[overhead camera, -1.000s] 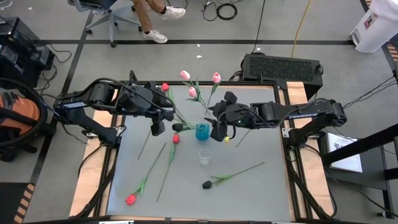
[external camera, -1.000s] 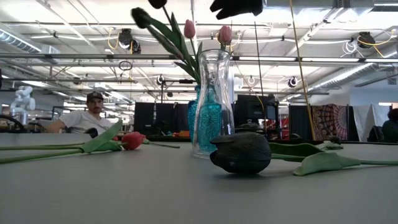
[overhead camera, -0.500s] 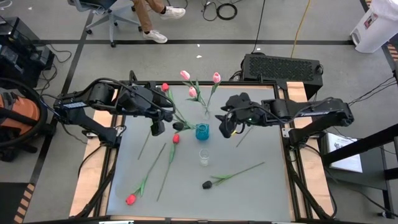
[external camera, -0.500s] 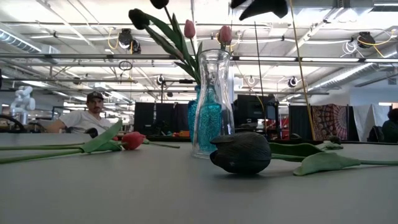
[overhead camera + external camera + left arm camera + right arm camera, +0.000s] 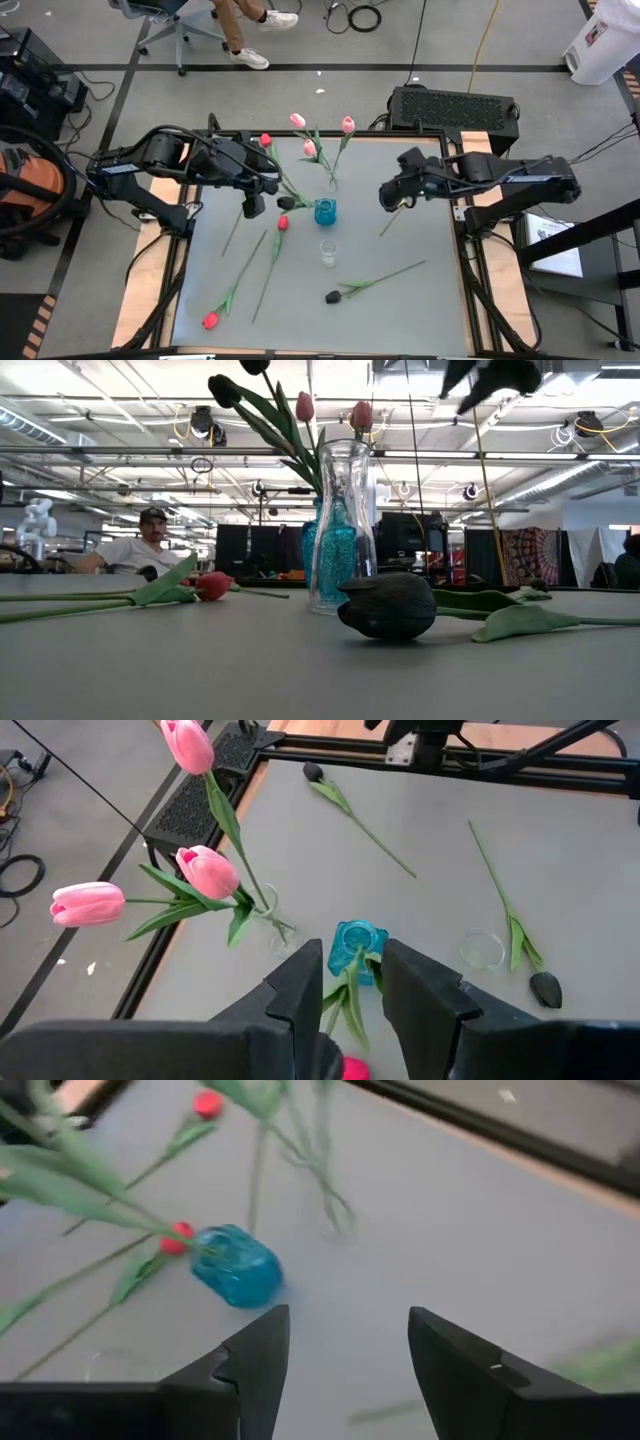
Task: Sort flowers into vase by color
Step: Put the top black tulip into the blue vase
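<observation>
The blue vase [image 5: 325, 211] stands mid-table with black-headed flowers [image 5: 226, 389] leaning out of it toward the left arm. A small clear vase [image 5: 265, 910] near the far edge holds three pink flowers [image 5: 347, 125]. My left gripper [image 5: 352, 965] hangs high, just left of the blue vase, part open and empty. My right gripper [image 5: 348, 1320] is open and empty. It hangs above the table right of the blue vase [image 5: 235, 1267] and shows at the top of the low view [image 5: 490, 375]. My left gripper has nothing between its two fingers, which slant down from the table's left.
An empty clear vase [image 5: 328, 251] stands in front of the blue one. On the table lie two red flowers [image 5: 283, 222] [image 5: 210, 320], a black one [image 5: 333, 296] and a stem [image 5: 390, 220] under the right arm. A person [image 5: 140, 545] sits beyond the table.
My right gripper has drawn back from above the blue vase toward the table's right edge, rolling its wrist as it went, with nothing between its fingers. The flowers in the vases have stayed put.
</observation>
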Controlling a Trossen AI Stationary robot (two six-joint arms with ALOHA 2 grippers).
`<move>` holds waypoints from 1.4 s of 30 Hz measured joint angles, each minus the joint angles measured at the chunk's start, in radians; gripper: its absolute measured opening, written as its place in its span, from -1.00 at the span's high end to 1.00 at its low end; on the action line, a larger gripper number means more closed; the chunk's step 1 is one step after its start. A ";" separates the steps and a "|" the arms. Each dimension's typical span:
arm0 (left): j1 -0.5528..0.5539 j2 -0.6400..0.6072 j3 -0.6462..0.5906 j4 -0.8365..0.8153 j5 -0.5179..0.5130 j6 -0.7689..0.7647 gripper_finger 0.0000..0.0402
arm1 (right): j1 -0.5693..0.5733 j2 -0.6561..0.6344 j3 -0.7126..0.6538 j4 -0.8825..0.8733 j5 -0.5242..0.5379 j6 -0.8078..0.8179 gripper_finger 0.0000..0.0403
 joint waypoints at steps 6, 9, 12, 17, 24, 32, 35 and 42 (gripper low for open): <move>0.000 0.000 0.000 0.000 0.000 0.000 0.43 | -0.005 -0.004 0.000 -0.247 -0.001 0.278 0.02; 0.000 0.000 0.000 0.000 0.000 0.000 0.43 | -0.005 -0.004 0.000 -0.344 -0.001 0.389 0.02; 0.000 0.000 0.000 0.000 0.000 0.000 0.43 | -0.005 -0.004 0.000 -0.367 -0.001 0.449 0.02; 0.000 0.000 0.000 0.000 0.000 0.000 0.43 | -0.004 -0.003 0.000 -0.302 -0.006 0.446 0.02; 0.000 0.000 0.000 0.000 0.000 0.000 0.43 | -0.005 0.002 0.000 -0.405 0.028 0.701 0.02; 0.000 0.000 0.000 0.000 0.000 0.000 0.43 | -0.005 0.005 -0.043 -0.413 0.008 0.760 0.02; 0.000 0.000 0.000 0.000 0.000 0.000 0.43 | -0.005 0.005 -0.082 -0.412 -0.007 0.797 0.02; 0.000 0.000 0.000 -0.004 0.000 0.021 0.43 | -0.025 0.005 -0.178 -0.402 -0.051 0.892 0.02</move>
